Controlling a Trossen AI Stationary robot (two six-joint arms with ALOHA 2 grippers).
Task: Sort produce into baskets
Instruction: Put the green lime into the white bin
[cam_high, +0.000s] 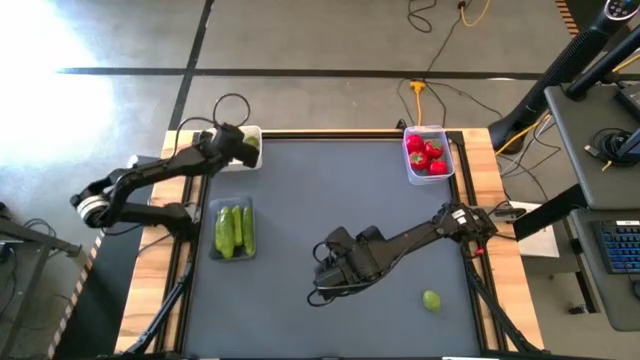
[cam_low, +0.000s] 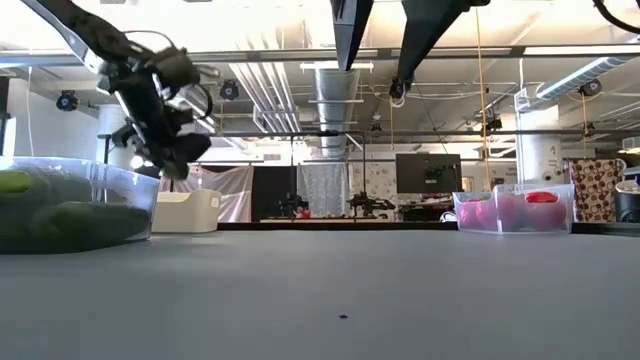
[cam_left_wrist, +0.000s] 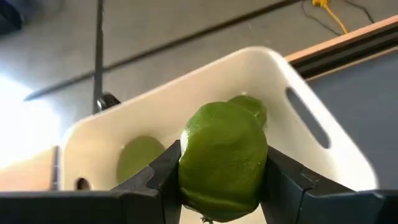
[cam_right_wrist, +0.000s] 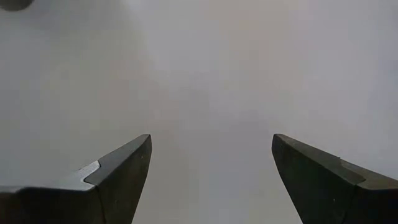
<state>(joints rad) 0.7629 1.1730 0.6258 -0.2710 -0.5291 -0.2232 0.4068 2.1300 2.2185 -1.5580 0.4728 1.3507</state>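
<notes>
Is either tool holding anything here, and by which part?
The left tool grips a yellow-green ball by its opposite sides, above the white tub. The right tool is open and holds nothing.

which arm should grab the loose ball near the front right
Right. Its open end effector hangs empty over the mat, nearer the ball. The left end effector holds another ball above the white tub.

A lab or workshop hall is shown. Exposed ducts (cam_low: 335, 95) and pipes are seen under a high ceiling, with monitors (cam_low: 428, 172) and benches beyond the table (cam_low: 320, 290). Cables (cam_high: 432, 95) are laid across a bare concrete floor (cam_high: 300, 40), and a keyboard (cam_high: 620, 245) is set alongside.
</notes>
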